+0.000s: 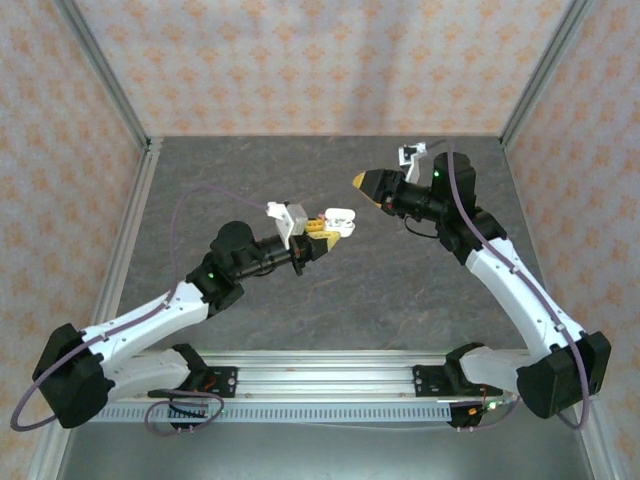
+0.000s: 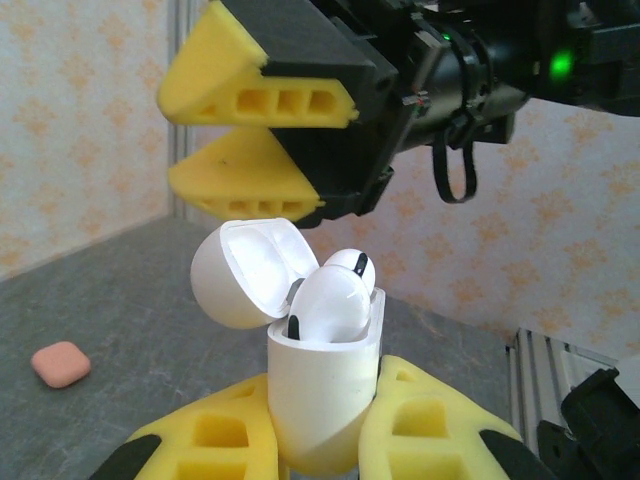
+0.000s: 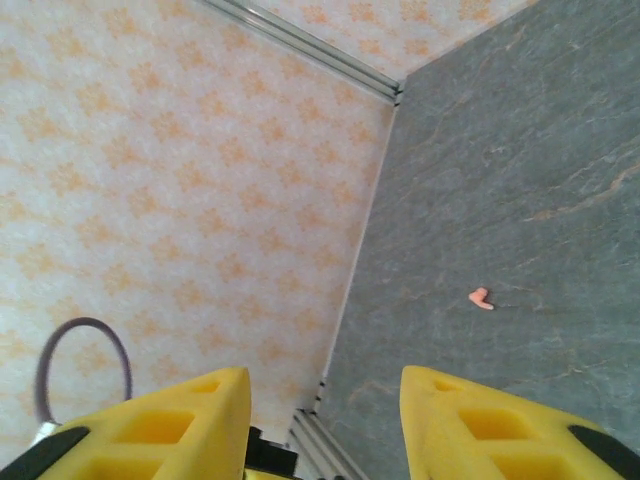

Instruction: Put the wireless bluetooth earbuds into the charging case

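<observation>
Inside clenched left gripper (image 2: 322, 432), white case (image 2: 320, 375) upright, lid (image 2: 240, 280) open, earbuds (image 2: 330, 300) poking up toward right gripper (image 2: 172, 140) just above, spread and empty, likely nearer for pressing them down.

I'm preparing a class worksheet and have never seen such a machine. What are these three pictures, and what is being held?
These are two white robot arms bolted to a grey stone-patterned table. One picture looks down from above. The other two come from cameras on each wrist, so yellow fingers frame them. The left gripper clamps a glossy white charging case, lid open, with white stemmed earbuds seated inside. The right gripper is open and empty, near the case. On the table lie a small coral-pink rounded case and a tiny coral-pink earbud.
</observation>
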`<action>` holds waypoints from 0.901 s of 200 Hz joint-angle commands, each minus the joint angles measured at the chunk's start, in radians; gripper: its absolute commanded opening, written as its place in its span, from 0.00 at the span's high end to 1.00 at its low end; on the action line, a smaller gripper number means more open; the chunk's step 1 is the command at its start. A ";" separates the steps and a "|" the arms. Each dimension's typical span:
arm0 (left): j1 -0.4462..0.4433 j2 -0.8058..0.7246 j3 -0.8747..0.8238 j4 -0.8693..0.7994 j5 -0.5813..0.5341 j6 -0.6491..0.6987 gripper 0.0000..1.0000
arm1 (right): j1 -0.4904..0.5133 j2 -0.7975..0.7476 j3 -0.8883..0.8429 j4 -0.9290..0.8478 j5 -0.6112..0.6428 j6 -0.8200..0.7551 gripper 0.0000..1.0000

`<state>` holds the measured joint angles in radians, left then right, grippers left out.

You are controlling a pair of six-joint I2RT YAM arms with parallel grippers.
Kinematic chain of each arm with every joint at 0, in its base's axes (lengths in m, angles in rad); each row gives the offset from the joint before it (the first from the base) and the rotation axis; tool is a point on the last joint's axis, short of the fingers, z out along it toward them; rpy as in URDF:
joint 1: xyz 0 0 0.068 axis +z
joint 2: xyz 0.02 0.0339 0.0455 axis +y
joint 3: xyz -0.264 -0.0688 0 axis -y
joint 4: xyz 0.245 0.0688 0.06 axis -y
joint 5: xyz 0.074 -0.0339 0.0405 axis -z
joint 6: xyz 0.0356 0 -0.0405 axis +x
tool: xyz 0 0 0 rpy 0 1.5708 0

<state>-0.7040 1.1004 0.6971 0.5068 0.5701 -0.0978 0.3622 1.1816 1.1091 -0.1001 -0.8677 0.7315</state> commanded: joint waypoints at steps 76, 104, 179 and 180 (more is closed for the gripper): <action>0.020 0.154 0.143 0.082 0.124 0.012 1.00 | -0.027 0.164 -0.082 0.459 -0.250 0.337 0.66; 0.027 0.178 0.149 0.107 0.120 -0.002 1.00 | -0.026 0.184 -0.083 0.497 -0.266 0.359 0.68; 0.055 0.248 0.145 0.173 0.071 -0.051 1.00 | -0.011 0.199 -0.115 0.625 -0.321 0.445 0.71; 0.056 0.249 0.145 0.174 0.070 -0.052 1.00 | -0.011 0.198 -0.116 0.625 -0.321 0.445 0.71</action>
<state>-0.6609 1.3266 0.8112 0.5850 0.6704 -0.1154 0.3386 1.3846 1.0039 0.4309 -1.1267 1.1435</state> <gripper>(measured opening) 0.167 0.294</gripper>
